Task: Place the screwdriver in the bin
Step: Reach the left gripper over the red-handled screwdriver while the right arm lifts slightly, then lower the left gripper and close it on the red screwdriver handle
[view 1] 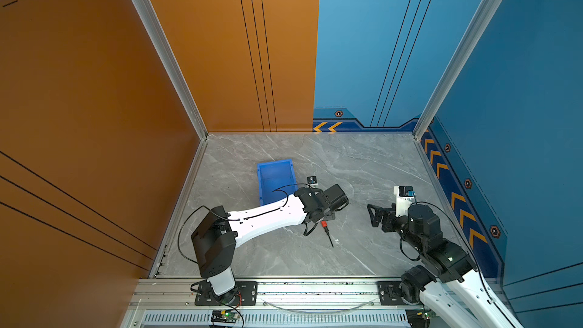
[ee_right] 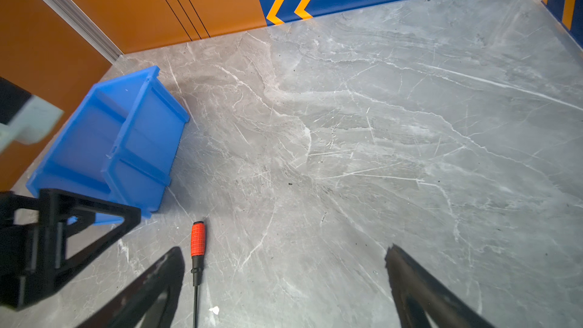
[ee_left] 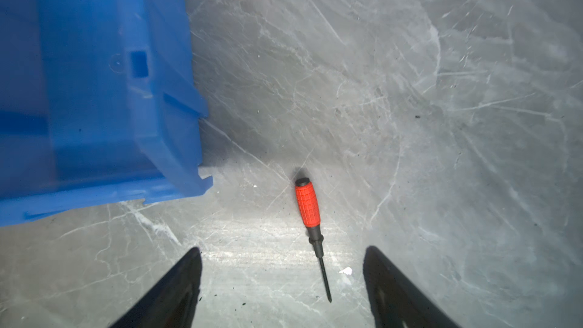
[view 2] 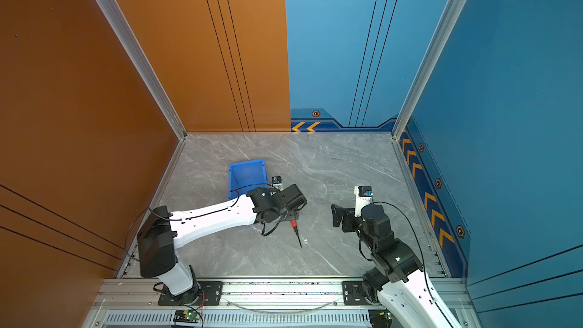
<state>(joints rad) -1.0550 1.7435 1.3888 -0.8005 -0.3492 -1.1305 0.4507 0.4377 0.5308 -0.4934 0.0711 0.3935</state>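
Note:
The screwdriver has a red handle and a thin black shaft. It lies flat on the grey marble table, just right of the near end of the blue bin. My left gripper hovers low over it, open. The shaft lies on the table between the fingers and neither finger touches it; the handle is beyond the tips. The bin looks empty where it shows. My right gripper hangs open and empty to the right of the screwdriver.
A small white scrap lies on the table beside the shaft. The left arm covers the near end of the bin in both top views. An orange wall stands on the left, a blue wall on the right, and an aluminium rail runs along the front.

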